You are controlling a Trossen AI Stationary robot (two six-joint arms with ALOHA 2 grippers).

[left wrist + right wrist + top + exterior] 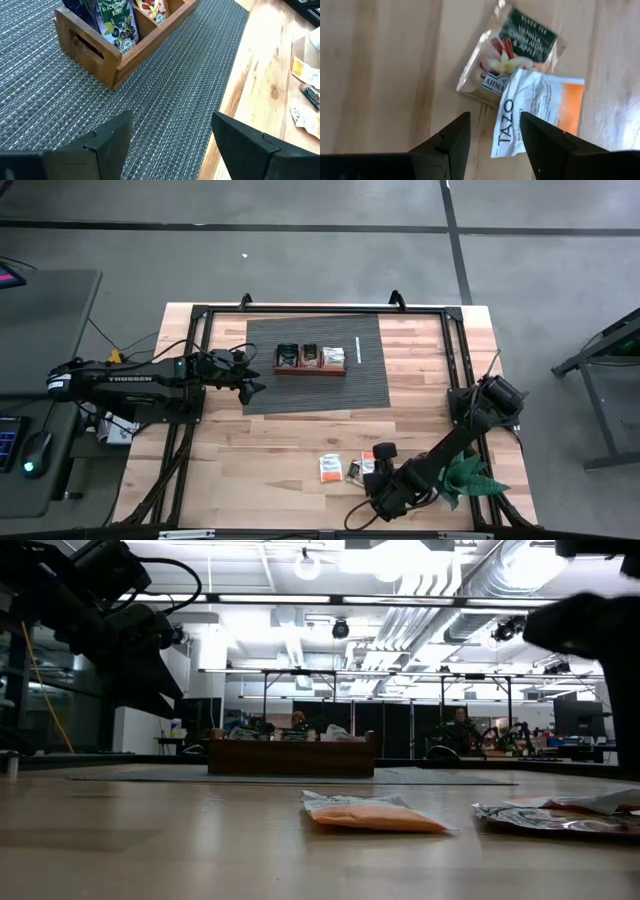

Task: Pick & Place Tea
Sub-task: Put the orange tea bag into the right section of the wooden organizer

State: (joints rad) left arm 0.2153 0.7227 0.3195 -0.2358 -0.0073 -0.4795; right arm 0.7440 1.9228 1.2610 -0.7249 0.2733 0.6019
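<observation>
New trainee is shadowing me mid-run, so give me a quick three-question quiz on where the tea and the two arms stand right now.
1. True or false: the right gripper is shut on a sachet.
2. Which surface does the wooden tray stand on: A) bare wood, B) the grey woven mat, C) the floor?
3. Fill in: in the right wrist view, the white-and-orange Tazo sachet lies partly over the ____ sachet.

Key
1. False: its fingers are open above the loose sachets near the table's front edge, holding nothing.
2. B. The left gripper, also open, hovers over that mat beside the tray.
3. Vanilla cinnamon apple sachet.
</observation>
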